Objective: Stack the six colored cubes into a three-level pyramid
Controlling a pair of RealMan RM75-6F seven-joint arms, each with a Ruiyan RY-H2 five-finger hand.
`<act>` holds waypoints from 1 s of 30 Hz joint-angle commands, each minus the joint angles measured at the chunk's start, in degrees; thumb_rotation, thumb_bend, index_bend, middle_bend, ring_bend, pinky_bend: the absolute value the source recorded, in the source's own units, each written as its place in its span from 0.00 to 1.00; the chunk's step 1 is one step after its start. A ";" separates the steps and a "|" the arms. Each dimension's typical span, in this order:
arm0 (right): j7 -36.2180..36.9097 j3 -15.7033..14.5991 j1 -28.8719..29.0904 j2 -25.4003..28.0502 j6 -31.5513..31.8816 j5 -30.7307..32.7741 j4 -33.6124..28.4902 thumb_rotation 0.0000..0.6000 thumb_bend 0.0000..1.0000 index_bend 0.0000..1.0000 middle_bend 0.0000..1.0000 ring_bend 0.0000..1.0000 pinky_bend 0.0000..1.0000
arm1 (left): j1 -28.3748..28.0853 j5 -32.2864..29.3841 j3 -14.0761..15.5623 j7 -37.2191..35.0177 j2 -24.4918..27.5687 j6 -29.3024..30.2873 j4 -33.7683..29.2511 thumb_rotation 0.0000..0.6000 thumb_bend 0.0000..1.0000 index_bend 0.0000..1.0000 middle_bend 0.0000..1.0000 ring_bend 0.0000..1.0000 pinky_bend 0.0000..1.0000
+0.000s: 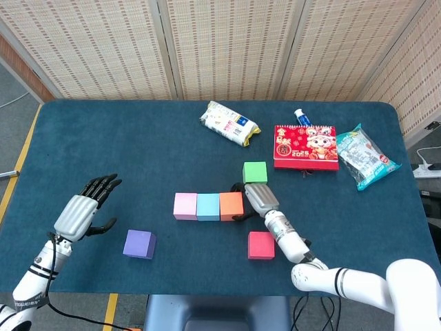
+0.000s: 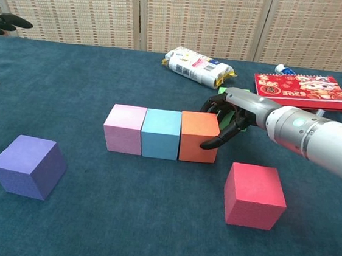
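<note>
Pink cube, light blue cube and orange cube sit side by side in a row at the table's middle. My right hand is at the orange cube's right end and pinches it, thumb on its front edge and fingers behind its back corner. The green cube stands just behind that hand, and the chest view hides most of it. The red cube lies near the front, right of the row. The purple cube lies front left. My left hand hovers open at the far left.
A white snack packet, a red calendar, a small white-capped blue bottle and a bluish bag lie along the back right. The table's front edge runs close to the red and purple cubes.
</note>
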 commanded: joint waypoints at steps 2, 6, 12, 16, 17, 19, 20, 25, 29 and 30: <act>0.22 0.03 -0.22 -0.39 0.52 -0.30 0.35 1.00 0.22 0.49 0.48 0.42 0.53 | 0.05 -0.01 0.01 -0.03 -0.05 0.06 0.00 1.00 0.35 0.00 0.00 0.00 0.09; 0.33 0.08 -0.40 -0.91 1.13 -0.75 0.74 1.00 0.24 0.54 0.51 0.43 0.53 | 0.07 -0.03 0.02 -0.02 -0.10 0.05 0.01 1.00 0.35 0.00 0.00 0.00 0.09; 0.88 0.25 -0.88 -1.11 2.14 -1.83 0.55 1.00 0.24 0.56 0.52 0.44 0.53 | 0.10 0.04 0.03 -0.07 -0.14 0.14 0.06 1.00 0.35 0.00 0.00 0.00 0.09; 1.07 0.35 -0.90 -1.33 1.98 -1.98 0.83 1.00 0.24 0.56 0.52 0.44 0.53 | 0.06 0.02 0.12 -0.26 -0.16 -0.07 0.16 1.00 0.35 0.00 0.00 0.00 0.09; 1.03 0.35 -0.86 -1.37 1.82 -1.94 0.89 1.00 0.24 0.56 0.52 0.44 0.53 | 0.05 -0.01 0.13 -0.32 -0.17 -0.13 0.17 1.00 0.35 0.00 0.00 0.00 0.09; 0.83 0.31 -0.73 -1.56 1.56 -1.89 1.12 1.00 0.24 0.56 0.52 0.44 0.53 | 0.02 -0.03 0.14 -0.36 -0.21 -0.23 0.32 1.00 0.35 0.00 0.00 0.00 0.09; 0.77 0.29 -0.68 -1.67 1.46 -1.87 1.23 1.00 0.24 0.56 0.52 0.44 0.53 | 0.02 -0.03 0.15 -0.42 -0.22 -0.25 0.36 1.00 0.35 0.00 0.00 0.00 0.09; 0.24 0.13 -0.53 -2.03 1.16 -1.79 1.70 1.00 0.24 0.56 0.52 0.44 0.53 | 0.09 -0.10 0.20 -0.66 -0.29 -0.25 0.56 1.00 0.35 0.00 0.00 0.00 0.09; 0.03 0.21 -0.47 -2.33 1.23 -1.82 1.90 1.00 0.24 0.55 0.52 0.44 0.53 | 0.05 -0.09 0.22 -0.96 -0.39 -0.34 0.73 1.00 0.35 0.00 0.00 0.00 0.09; -0.05 0.21 -0.44 -2.41 1.23 -1.85 1.94 1.00 0.24 0.55 0.52 0.44 0.53 | 0.05 -0.08 0.23 -1.01 -0.39 -0.34 0.76 1.00 0.35 0.00 0.00 0.00 0.09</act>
